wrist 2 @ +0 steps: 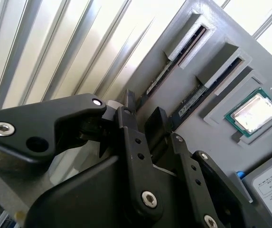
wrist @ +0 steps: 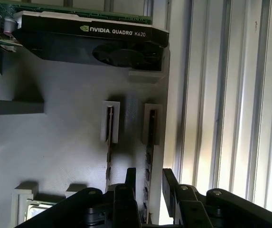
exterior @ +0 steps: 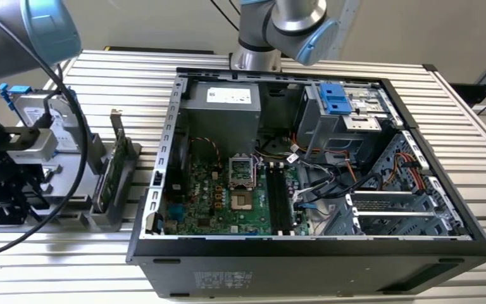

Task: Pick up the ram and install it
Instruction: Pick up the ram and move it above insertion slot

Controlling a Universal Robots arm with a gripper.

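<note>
Exterior view: the black tower computer case [exterior: 311, 253] lies on its side with the panel off on the ribbed aluminium table [exterior: 57, 266]. Inside it are the green motherboard [exterior: 218, 196] and the long black memory slots [exterior: 275, 196], which appear empty. On the exterior view's left, close beside the case, the grey moulded parts holder [exterior: 99, 218] carries the boxy silver hard drive with blue rails [exterior: 36, 117] and the upright green expansion card with a metal bracket [exterior: 112, 161]. The grey-and-blue robot arm [exterior: 23, 25] reaches down over this holder. Second wrist view: the black two-finger gripper [wrist 2: 143, 104] is at the holder. Its jaws are parted and hold nothing. The ram [wrist 2: 159, 78], a long, narrow, thin circuit-board stick seen edge-on, stands in the holder slot nearest the table edge of the holder. A second, similar stick [wrist 2: 197, 97] occupies the neighbouring slot, and a square silver processor chip with a green rim [wrist 2: 254, 111] sits in a recess beyond it. First wrist view: the ram runs between the two fingertips [wrist: 131, 176], with a gap on either side, so the pads are not clamped on it. It cannot be told whether the fingers are already low enough to overlap the stick's faces. Status, as a judgement: the gripper is lined up over the ram for the pick. Closing on the stick, lifting it from the holder, carrying it to the case and seating it in a memory slot are not yet done.
</note>
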